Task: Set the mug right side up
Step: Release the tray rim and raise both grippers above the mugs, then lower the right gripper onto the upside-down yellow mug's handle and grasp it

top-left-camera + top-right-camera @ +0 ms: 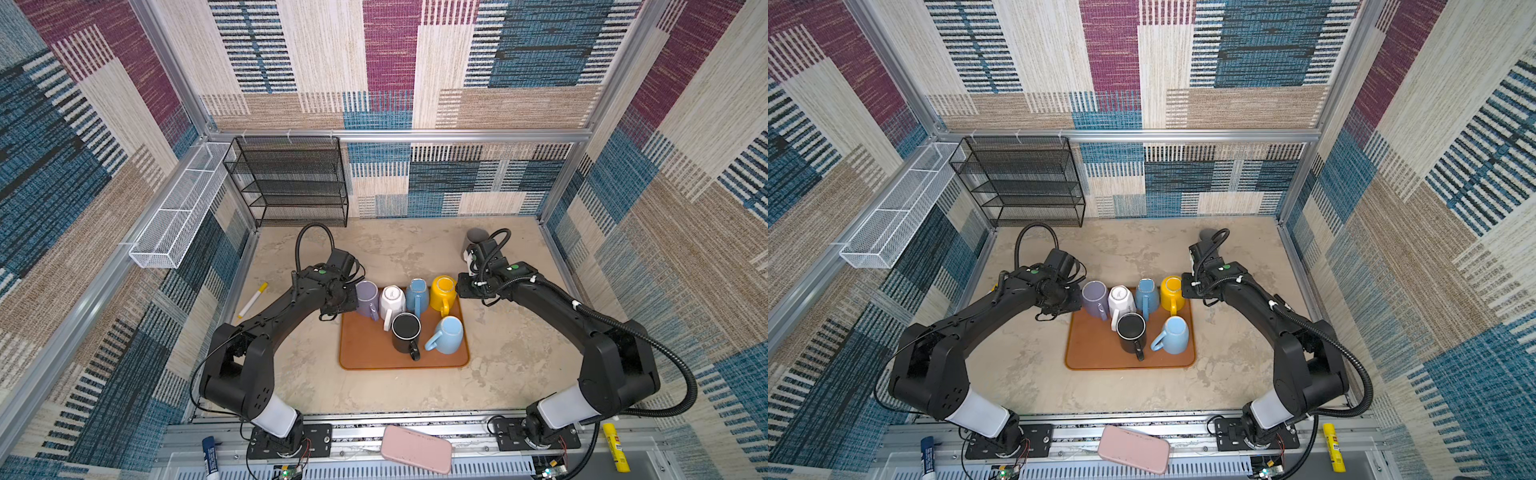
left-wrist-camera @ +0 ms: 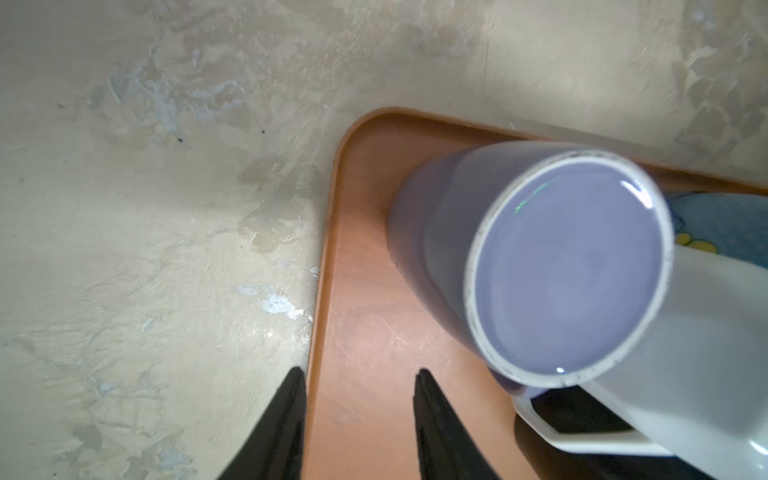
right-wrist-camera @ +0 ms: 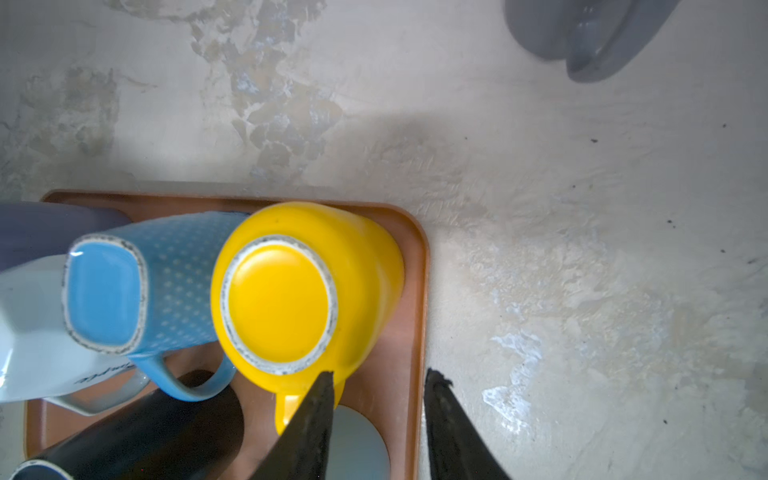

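Observation:
An orange tray [image 1: 370,353] holds several mugs. Bottoms up stand a lilac mug [image 1: 367,297] [image 2: 565,266], a white mug [image 1: 392,300], a blue dotted mug [image 1: 417,293] [image 3: 108,291], a yellow mug [image 1: 443,291] [image 3: 282,303] and a light blue mug [image 1: 448,334]. A black mug [image 1: 406,332] stands mouth up. My left gripper [image 2: 360,372] hangs open over the tray's left edge, beside the lilac mug and holding nothing. My right gripper [image 3: 382,374] is open over the tray's right edge, next to the yellow mug, also holding nothing.
A grey mug [image 1: 475,237] [image 3: 582,33] sits on the table behind the right arm. A black mesh rack [image 1: 291,183] stands at the back left, with a white wire basket [image 1: 174,220] on the left wall. A yellow marker [image 1: 252,299] lies left of the left arm.

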You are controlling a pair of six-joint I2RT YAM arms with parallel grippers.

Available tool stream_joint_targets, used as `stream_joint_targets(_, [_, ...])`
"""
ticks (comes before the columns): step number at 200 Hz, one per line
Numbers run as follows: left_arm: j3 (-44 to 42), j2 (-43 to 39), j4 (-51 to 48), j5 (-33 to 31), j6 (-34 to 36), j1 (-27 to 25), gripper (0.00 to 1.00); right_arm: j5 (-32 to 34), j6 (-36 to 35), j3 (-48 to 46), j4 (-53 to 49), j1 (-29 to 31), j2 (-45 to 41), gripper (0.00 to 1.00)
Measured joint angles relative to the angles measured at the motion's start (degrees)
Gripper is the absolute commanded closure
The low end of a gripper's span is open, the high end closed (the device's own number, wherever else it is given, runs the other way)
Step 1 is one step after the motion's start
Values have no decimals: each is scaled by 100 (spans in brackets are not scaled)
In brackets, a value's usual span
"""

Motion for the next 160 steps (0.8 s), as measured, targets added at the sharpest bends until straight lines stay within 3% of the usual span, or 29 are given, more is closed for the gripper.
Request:
stream_joint_targets(94, [153, -496, 393, 11, 205, 35, 60, -243, 306, -68, -20, 678, -11, 58])
stream_joint_targets(160, [144, -785, 767, 144, 293, 39, 62, -131, 470, -227, 4, 793, 105, 60])
